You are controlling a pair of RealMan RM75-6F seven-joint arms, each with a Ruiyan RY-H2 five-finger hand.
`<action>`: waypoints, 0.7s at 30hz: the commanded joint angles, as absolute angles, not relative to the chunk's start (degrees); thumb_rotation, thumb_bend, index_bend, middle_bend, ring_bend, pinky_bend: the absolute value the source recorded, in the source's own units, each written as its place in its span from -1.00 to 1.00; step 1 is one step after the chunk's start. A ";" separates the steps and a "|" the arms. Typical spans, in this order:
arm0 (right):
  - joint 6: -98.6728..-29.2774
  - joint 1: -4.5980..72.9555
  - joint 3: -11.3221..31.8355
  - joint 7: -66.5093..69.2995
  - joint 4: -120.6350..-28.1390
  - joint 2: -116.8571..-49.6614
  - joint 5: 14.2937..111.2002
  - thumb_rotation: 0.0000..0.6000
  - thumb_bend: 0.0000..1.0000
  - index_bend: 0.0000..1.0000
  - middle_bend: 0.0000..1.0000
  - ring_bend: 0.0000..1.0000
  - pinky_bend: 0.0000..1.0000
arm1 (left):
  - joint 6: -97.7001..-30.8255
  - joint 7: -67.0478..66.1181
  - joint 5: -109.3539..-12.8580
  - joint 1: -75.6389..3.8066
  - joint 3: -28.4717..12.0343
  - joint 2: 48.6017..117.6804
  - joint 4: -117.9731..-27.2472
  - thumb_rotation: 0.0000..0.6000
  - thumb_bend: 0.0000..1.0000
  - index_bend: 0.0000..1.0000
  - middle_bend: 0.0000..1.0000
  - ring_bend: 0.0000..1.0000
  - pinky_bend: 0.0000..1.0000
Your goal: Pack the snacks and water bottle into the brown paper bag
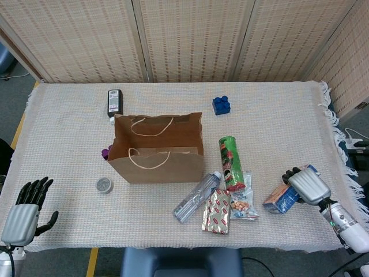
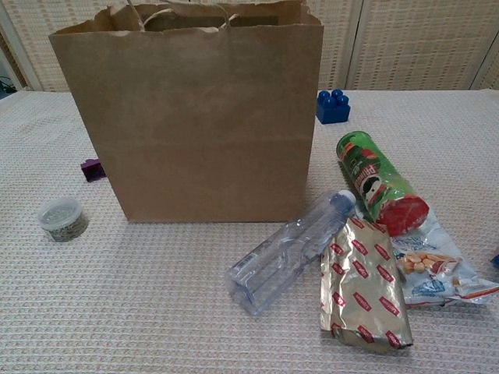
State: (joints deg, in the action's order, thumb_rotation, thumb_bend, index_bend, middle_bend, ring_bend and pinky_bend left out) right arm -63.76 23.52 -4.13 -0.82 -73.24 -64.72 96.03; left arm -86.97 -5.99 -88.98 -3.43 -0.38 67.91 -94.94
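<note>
The brown paper bag [image 1: 157, 148] stands open and upright near the middle of the bench [image 1: 277, 121]. Just beside it, toward the front edge, lie the water bottle [image 1: 197, 196], the green chip can [image 1: 230, 163], the shiny gold snack pack [image 1: 217, 212] and a small clear snack bag [image 1: 243, 203]. The right robot hand [image 1: 307, 186] is near the right edge and grips a blue and orange snack box [image 1: 282, 198], which is tilted. The left robot hand [image 1: 25, 212] is by the front left corner, holding nothing, with its fingers spread. A blue block [image 1: 221, 105] sits near the back edge.
</note>
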 commanded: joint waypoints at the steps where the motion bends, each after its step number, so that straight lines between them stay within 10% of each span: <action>1: -67.79 22.02 -3.41 5.68 -73.50 -62.12 95.12 1.00 -0.25 0.53 0.27 0.45 0.52 | -87.04 -5.99 -89.02 -3.41 -0.38 67.90 -94.97 1.00 -0.27 -1.00 -1.00 -1.00 -0.94; 10: -80.99 19.06 2.87 21.33 -73.53 -61.60 91.78 1.00 -0.25 0.53 0.27 0.45 0.51 | -87.18 -6.42 -89.25 -3.36 -0.30 67.94 -95.24 1.00 -0.27 -1.00 -1.00 -1.00 -0.94; 21: -90.89 24.73 19.03 7.12 -93.69 -62.57 85.88 1.00 -0.25 0.53 0.27 0.45 0.49 | -87.19 -6.13 -88.97 -3.37 -0.50 67.92 -95.15 1.00 -0.27 -1.00 -1.00 -1.00 -0.95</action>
